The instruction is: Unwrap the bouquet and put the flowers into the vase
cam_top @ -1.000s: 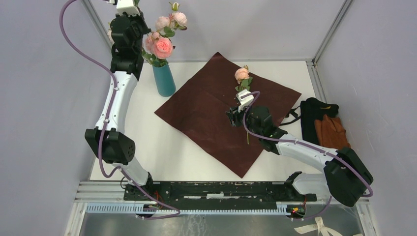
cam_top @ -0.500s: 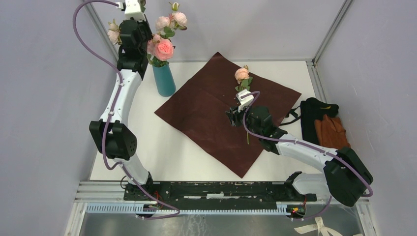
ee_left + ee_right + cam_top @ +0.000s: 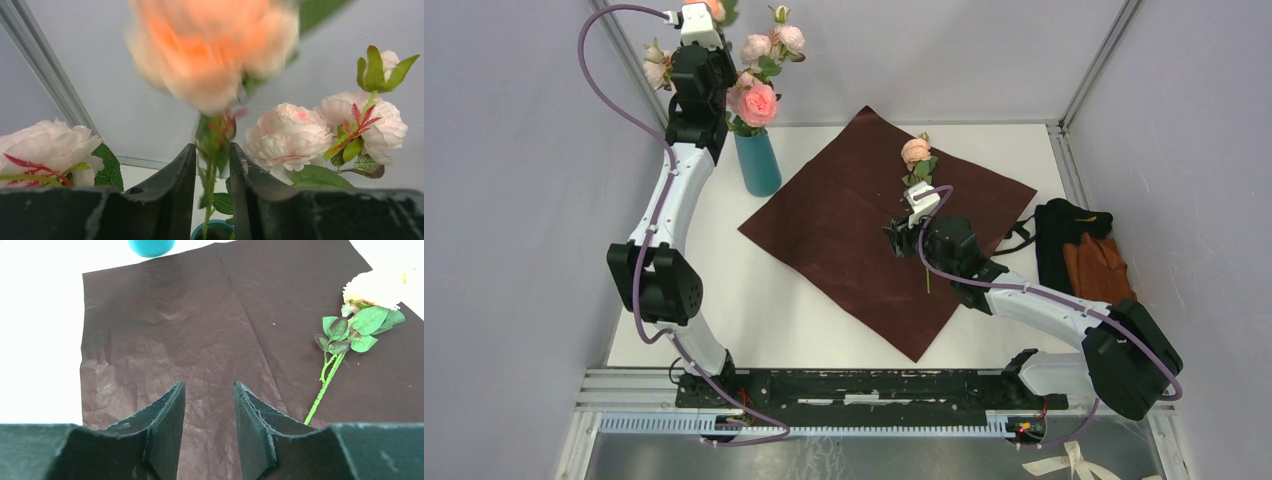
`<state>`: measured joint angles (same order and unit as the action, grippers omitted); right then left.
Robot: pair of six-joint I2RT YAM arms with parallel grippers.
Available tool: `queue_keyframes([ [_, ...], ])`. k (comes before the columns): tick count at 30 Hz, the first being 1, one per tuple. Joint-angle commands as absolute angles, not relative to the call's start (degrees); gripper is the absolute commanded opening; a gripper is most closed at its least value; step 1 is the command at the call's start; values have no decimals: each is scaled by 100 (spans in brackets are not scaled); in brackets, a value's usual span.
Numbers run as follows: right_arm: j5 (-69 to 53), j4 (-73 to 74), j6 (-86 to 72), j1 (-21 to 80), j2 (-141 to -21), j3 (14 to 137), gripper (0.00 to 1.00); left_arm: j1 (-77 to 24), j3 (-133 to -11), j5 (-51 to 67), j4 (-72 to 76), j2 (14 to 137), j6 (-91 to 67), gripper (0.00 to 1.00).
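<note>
While my parted left fingers (image 3: 170,200) straddle a peach rose (image 3: 215,50) stem above the teal vase (image 3: 757,162) of roses (image 3: 756,100), one rose (image 3: 915,152) is left lying on the opened wrapping paper (image 3: 844,230) by my empty, parted right fingers (image 3: 165,440).

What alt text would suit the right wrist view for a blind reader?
The right end effector hangs open and empty above maroon wrapping paper spread on a white table. One pale rose with a green leafy stem lies on the paper at right; a teal vase shows at top.
</note>
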<state>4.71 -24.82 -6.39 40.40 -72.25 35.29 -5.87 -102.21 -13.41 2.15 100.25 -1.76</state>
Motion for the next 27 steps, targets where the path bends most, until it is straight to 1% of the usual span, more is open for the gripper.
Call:
queue_keyframes([
  [1,392,-2759,-712,4035,-7155,3691,46,-602,-10170,-1306,508,9855,-349,39],
  [6,352,-2777,-740,4030,-7137,3700,46,-603,-10174,-1326,448,9825,-453,40],
  [15,246,-2856,-791,4032,-7151,3673,46,-601,-9899,-1432,579,9397,-602,43],
  [18,271,-2860,-793,4034,-7231,3708,46,-611,-9830,-1348,650,9207,-707,46],
  [20,325,-2825,-777,4041,-7268,3740,46,-608,-9907,-1300,631,9116,-763,53],
  [21,374,-2815,-769,4040,-7280,3748,46,-607,-9985,-1275,602,9086,-779,58],
  [24,480,-2732,-732,4026,-7369,3802,46,-607,-10341,-1094,468,9073,-813,85],
  [25,484,-2725,-734,4037,-7426,3822,46,-608,-10469,-1028,438,9086,-803,91],
  [27,481,-2716,-733,4033,-7524,3865,47,-608,-10726,-944,339,9134,-784,98],
])
